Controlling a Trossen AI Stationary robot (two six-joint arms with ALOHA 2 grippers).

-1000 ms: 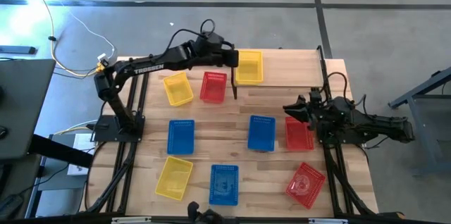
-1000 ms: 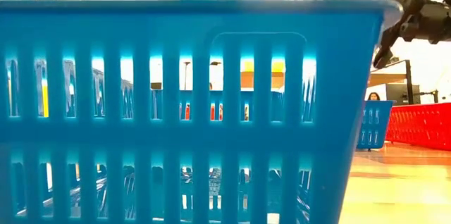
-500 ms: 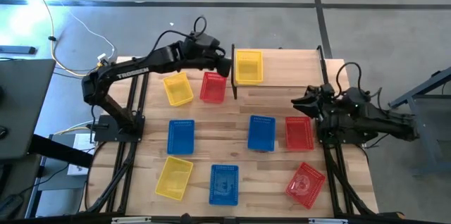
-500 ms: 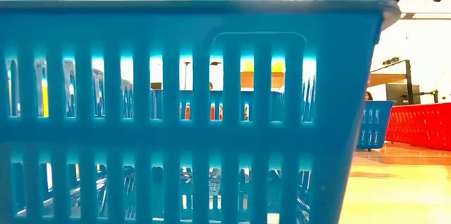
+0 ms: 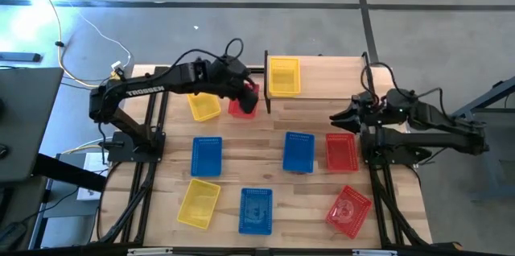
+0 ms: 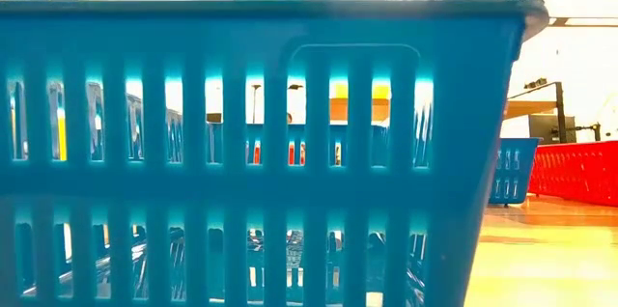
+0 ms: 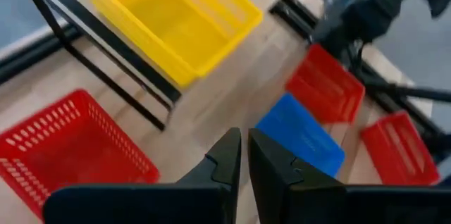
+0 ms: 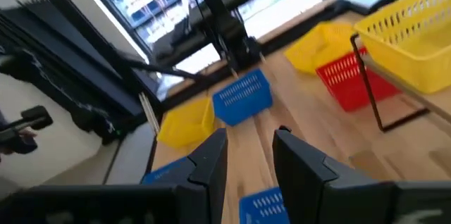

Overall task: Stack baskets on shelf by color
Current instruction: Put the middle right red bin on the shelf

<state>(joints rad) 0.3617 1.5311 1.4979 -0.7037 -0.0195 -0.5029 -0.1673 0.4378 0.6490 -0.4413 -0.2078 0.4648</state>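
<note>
One yellow basket (image 5: 283, 76) stands on the shelf (image 5: 338, 79) at the table's far right; in the left wrist view it is the yellow basket (image 7: 169, 20) on the shelf's plank. My left gripper (image 5: 251, 95) hovers shut and empty over the red basket (image 5: 240, 105) beside the shelf's left legs (image 7: 106, 62). A second yellow basket (image 5: 203, 106) lies left of that one, partly under the arm. My right gripper (image 5: 338, 118) is open, raised above the table just beyond a red basket (image 5: 341, 151); its fingers (image 8: 211, 157) hold nothing.
On the table lie blue baskets (image 5: 206, 157) (image 5: 298, 151) (image 5: 256, 209), a yellow one (image 5: 198, 204) and a tilted red one (image 5: 349, 210). The near blue basket (image 6: 261, 153) fills the low view. Bare wood shows between the basket rows.
My left gripper has drawn back from the yellow basket on the shelf, moving left and toward the near edge until it is over the red basket. My right gripper has risen higher above the table near the right-hand red basket. No basket has moved.
</note>
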